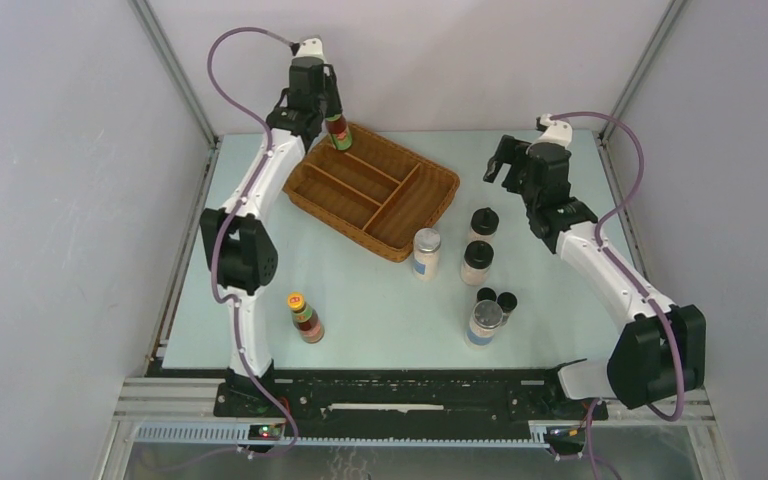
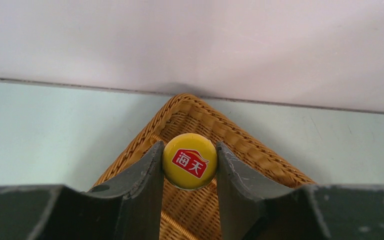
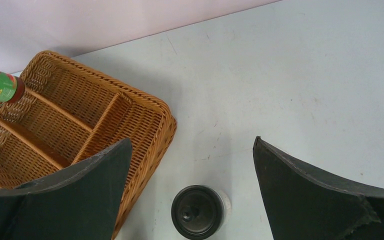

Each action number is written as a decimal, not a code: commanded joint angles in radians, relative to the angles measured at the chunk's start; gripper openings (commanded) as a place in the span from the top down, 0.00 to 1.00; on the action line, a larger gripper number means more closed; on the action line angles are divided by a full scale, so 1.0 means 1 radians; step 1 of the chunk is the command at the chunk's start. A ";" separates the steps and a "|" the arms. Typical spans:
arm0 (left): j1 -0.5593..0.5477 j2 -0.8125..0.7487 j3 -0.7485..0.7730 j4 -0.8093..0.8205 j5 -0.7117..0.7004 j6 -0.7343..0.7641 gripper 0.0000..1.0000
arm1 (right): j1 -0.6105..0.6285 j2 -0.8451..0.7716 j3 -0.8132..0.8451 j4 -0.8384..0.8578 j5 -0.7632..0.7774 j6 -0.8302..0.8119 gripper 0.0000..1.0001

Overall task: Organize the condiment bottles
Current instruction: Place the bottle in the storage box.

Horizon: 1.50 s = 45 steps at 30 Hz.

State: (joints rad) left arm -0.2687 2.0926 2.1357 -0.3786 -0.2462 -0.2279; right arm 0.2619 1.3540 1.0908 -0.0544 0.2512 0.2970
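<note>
Over the pale table, the left gripper is clamping a yellow-capped sauce bottle, likely stiff, slippery glass, at its cap above the wicker tray's far corner, while the right gripper is hanging wide open, empty.

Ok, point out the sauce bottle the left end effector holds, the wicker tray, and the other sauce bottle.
held sauce bottle (image 2: 189, 161): left wrist view, yellow cap.
wicker tray (image 1: 447, 190): top external view, right rim.
other sauce bottle (image 1: 307, 322): top external view, label.
</note>
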 commanded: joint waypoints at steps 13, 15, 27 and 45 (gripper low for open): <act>0.025 0.104 0.157 0.359 0.126 0.024 1.00 | -0.009 0.057 0.042 0.087 -0.021 -0.016 0.00; 0.026 0.117 0.162 0.374 0.139 0.019 1.00 | -0.009 0.062 0.053 0.077 -0.020 -0.022 0.00; 0.045 0.162 0.167 0.432 0.190 0.016 1.00 | -0.009 0.077 0.062 0.070 -0.013 -0.030 0.00; 0.070 0.264 0.198 0.462 0.239 0.013 1.00 | -0.009 0.139 0.077 0.107 -0.031 -0.019 0.00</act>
State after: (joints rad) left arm -0.2031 2.3882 2.2017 -0.0673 -0.0360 -0.2104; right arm 0.2565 1.4796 1.1229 0.0086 0.2256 0.2855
